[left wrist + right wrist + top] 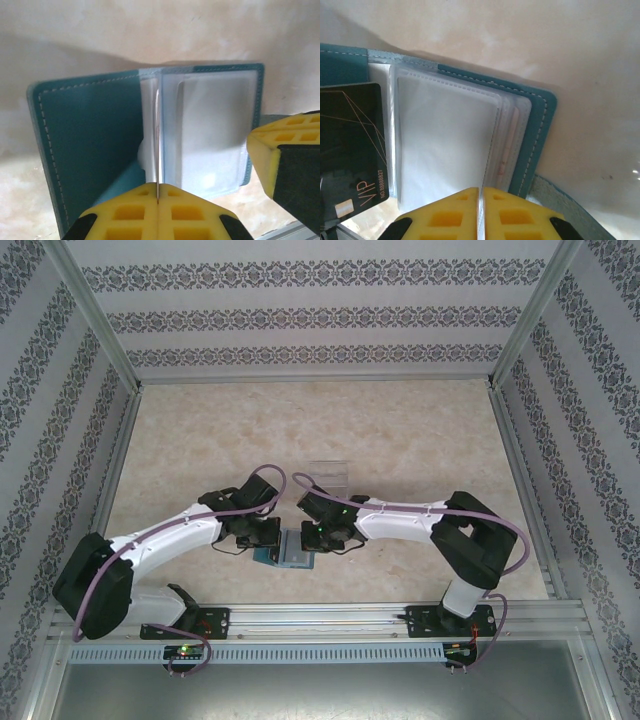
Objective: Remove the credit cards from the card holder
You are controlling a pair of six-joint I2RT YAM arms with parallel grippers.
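Clearly, the left gripper [157,200] is pinched tight on a thin leaf [156,140] seen edge-on, the right gripper [481,200] is opening at a clear sleeve [445,145] of the open card holder [90,140] on the worktop [400,430]. Tugging sleeves could drag the holder, leaving the pale card [506,150] pocketed.

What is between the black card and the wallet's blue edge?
Clear plastic pockets lie between the black card and the card holder's blue edge, in the right wrist view.

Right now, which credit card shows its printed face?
The dark VIP card; the pale pink card is a thin edge tucked behind the clear sleeves.
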